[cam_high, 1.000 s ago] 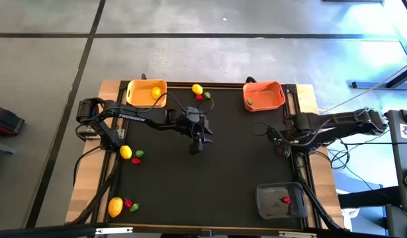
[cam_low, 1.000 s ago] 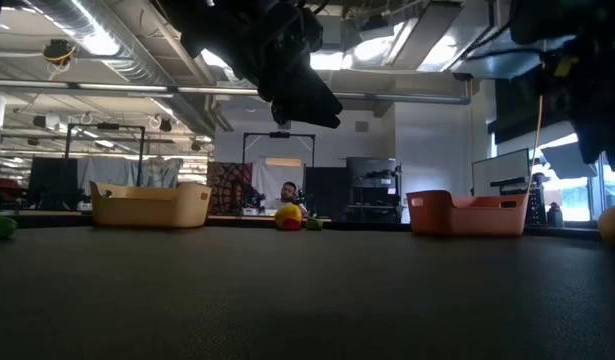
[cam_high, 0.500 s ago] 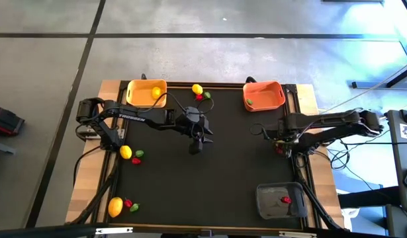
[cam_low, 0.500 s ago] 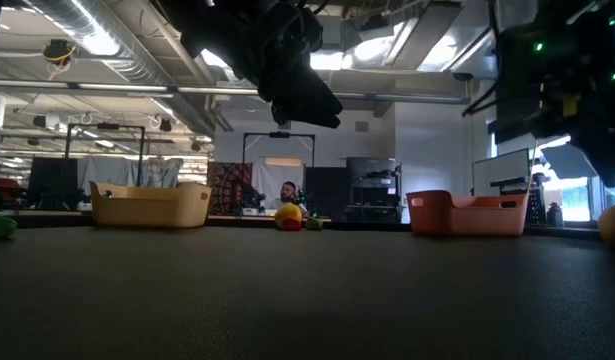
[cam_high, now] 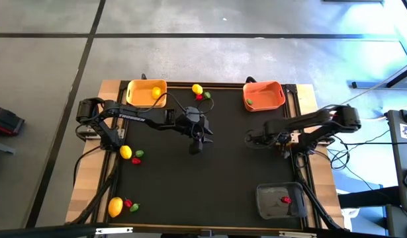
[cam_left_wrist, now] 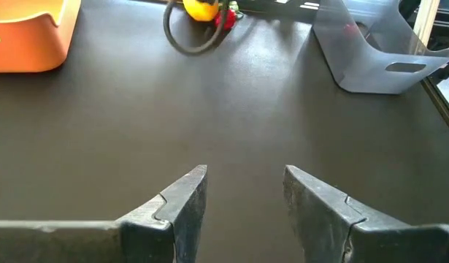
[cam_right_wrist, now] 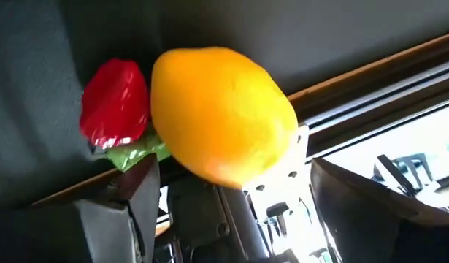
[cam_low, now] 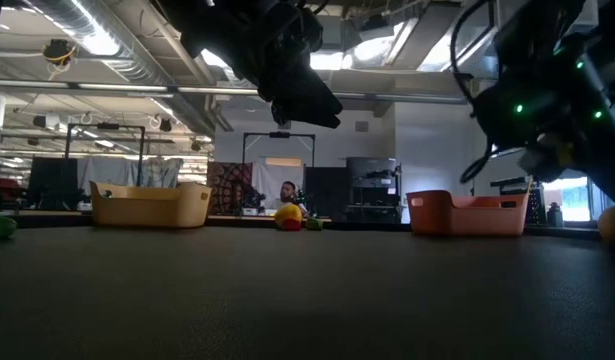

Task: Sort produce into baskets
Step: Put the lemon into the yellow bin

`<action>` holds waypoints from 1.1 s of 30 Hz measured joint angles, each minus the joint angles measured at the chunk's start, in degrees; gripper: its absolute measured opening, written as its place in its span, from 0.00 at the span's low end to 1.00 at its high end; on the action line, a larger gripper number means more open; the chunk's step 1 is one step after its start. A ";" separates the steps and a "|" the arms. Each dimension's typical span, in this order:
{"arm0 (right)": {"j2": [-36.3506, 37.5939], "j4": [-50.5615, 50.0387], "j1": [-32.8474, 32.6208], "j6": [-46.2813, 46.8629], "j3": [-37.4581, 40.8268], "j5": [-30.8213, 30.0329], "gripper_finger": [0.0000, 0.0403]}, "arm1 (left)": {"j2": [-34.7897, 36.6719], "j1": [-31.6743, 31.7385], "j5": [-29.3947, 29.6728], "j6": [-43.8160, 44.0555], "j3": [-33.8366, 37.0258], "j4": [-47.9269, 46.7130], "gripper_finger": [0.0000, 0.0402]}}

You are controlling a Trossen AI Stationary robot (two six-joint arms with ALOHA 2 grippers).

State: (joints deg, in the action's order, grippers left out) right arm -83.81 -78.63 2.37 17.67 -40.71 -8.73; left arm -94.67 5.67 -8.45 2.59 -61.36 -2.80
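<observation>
My right gripper [cam_right_wrist: 231,164] is open, low over the table's right edge [cam_high: 276,138]. Its fingers stand on either side of a yellow lemon [cam_right_wrist: 220,117] that lies on the mat with a red piece [cam_right_wrist: 114,102] and a green piece [cam_right_wrist: 140,152]; I see no touch. My left gripper [cam_left_wrist: 244,183] is open and empty above the table's middle [cam_high: 196,142]. The yellow-orange basket [cam_high: 147,92] holds a lemon. The orange-red basket [cam_high: 264,94] holds a green piece. The grey bin [cam_high: 280,200] holds a red piece.
Three more groups of a lemon, a red piece and a green piece lie on the mat: far middle [cam_high: 197,89], left [cam_high: 126,152] and near left [cam_high: 115,207]. A cable loop [cam_left_wrist: 187,36] hangs in the air from my right arm. The mat's middle is bare.
My right arm has swung out over the table toward its left edge, its wrist going from near the right edge to farther in. My left arm and the produce have kept still.
</observation>
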 joint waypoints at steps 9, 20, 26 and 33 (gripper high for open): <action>-8.30 2.53 0.00 0.26 -0.13 -2.24 0.64 | 0.00 0.00 0.00 0.00 0.00 -0.01 0.44; -8.77 1.57 -0.12 0.25 -1.38 -3.90 0.35 | 0.00 0.00 0.00 -0.08 0.00 -0.01 0.44; -5.00 -0.34 -0.13 1.67 -3.24 -8.24 0.33 | 0.00 -0.13 0.00 -1.18 0.00 -0.01 0.44; 2.16 0.12 -0.15 3.77 -8.53 -9.38 0.33 | 2.21 -0.11 0.00 0.85 0.00 -2.09 0.44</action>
State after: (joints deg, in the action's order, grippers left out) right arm -81.65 -78.51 2.22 21.45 -49.24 -18.11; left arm -92.47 5.56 -8.45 3.44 -61.36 -4.88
